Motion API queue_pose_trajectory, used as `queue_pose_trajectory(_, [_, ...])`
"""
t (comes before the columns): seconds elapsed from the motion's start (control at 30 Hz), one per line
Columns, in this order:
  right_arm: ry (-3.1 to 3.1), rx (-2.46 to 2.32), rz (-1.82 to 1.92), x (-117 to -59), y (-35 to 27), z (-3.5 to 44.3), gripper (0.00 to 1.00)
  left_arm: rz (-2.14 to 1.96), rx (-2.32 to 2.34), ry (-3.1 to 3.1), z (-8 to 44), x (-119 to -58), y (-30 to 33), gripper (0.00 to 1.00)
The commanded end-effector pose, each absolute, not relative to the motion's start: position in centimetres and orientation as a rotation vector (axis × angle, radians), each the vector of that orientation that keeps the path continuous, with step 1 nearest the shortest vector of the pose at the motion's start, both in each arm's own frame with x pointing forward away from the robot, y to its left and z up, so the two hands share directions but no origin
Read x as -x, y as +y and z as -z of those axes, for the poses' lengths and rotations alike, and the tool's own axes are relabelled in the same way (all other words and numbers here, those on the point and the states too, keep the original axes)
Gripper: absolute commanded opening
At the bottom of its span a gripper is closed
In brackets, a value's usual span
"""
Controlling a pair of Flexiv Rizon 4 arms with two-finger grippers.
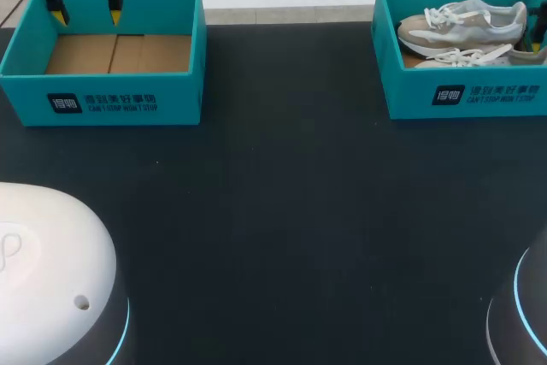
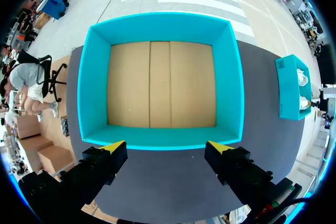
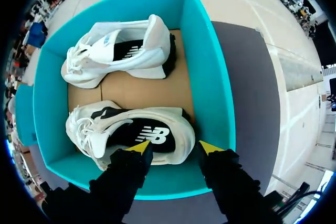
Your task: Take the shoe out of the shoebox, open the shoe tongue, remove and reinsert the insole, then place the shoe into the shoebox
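Two white and grey shoes lie in the teal shoebox (image 1: 466, 96) at the table's far right. The back shoe (image 1: 461, 23) (image 3: 121, 53) lies toes-left. My right gripper (image 3: 174, 148) is down in this shoebox (image 3: 210, 77). It is closing on the heel of the front shoe (image 1: 466, 57) (image 3: 131, 129), one yellow tip on each side. In the head view the right gripper (image 1: 538, 36) barely shows at the picture's edge. My left gripper (image 1: 86, 16) (image 2: 167, 148) hangs open and empty over the far wall of the other box.
A second teal shoebox (image 1: 102, 100) (image 2: 157, 27) stands at the far left, with only its brown cardboard floor showing inside. Dark tabletop (image 1: 282, 211) stretches between and in front of the two boxes.
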State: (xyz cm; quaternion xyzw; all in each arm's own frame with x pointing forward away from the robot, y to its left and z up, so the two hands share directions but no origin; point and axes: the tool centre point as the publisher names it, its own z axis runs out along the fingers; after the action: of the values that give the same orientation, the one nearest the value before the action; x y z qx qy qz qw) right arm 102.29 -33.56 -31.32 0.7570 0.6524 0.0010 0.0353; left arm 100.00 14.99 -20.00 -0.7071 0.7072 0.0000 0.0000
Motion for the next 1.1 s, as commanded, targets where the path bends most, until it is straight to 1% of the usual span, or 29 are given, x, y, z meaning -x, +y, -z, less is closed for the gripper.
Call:
queue_pose_trajectory(0.03, [2.005,-2.327,0.007,-102.7,-33.8,32.0,0.48,0.0,2.221,2.222,20.0,-100.0,15.0,1.0])
queue_pose_trajectory(0.3, [2.001,-2.317,0.042,-102.8,-34.2,33.5,0.47,0.0,2.221,2.222,20.0,-100.0,15.0,1.0])
queue_pose_trajectory(0.4, [1.996,-2.326,0.039,-102.9,-34.4,34.1,0.44,0.0,2.221,2.222,20.0,-100.0,15.0,1.0])
queue_pose_trajectory(0.53, [1.986,-2.329,0.053,-102.9,-34.7,35.1,0.44,0.0,2.221,2.222,20.0,-100.0,15.0,1.0])
queue_pose_trajectory(0.6, [1.986,-2.33,0.057,-103.0,-34.8,35.6,0.37,0.0,2.221,2.222,20.0,-100.0,15.0,1.0])
queue_pose_trajectory(0.63, [1.985,-2.33,0.058,-103.0,-34.8,35.8,0.36,0.0,2.221,2.222,20.0,-100.0,15.0,1.0])
queue_pose_trajectory(0.77, [1.986,-2.333,0.068,-103.1,-34.8,36.2,0.39,0.0,2.221,2.222,20.0,-100.0,15.0,1.0])
queue_pose_trajectory(0.83, [1.981,-2.34,0.073,-103.1,-34.8,36.1,0.37,0.0,2.221,2.222,20.0,-100.0,15.0,1.0])
queue_pose_trajectory(0.87, [1.98,-2.341,0.076,-103.1,-34.8,36.2,0.32,0.0,2.221,2.222,20.0,-100.0,15.0,1.0])
queue_pose_trajectory(0.9, [1.975,-2.343,0.082,-103.1,-34.8,36.2,0.02,0.0,2.221,2.222,20.0,-100.0,15.0,1.0])
queue_pose_trajectory(0.93, [1.97,-2.342,0.089,-103.0,-34.8,36.2,0.0,0.0,2.221,2.222,20.0,-100.0,15.0,1.0])
queue_pose_trajectory(1.1, [1.942,-2.345,0.091,-102.6,-35.3,34.4,0.0,0.0,2.221,2.222,20.0,-100.0,15.0,1.0])
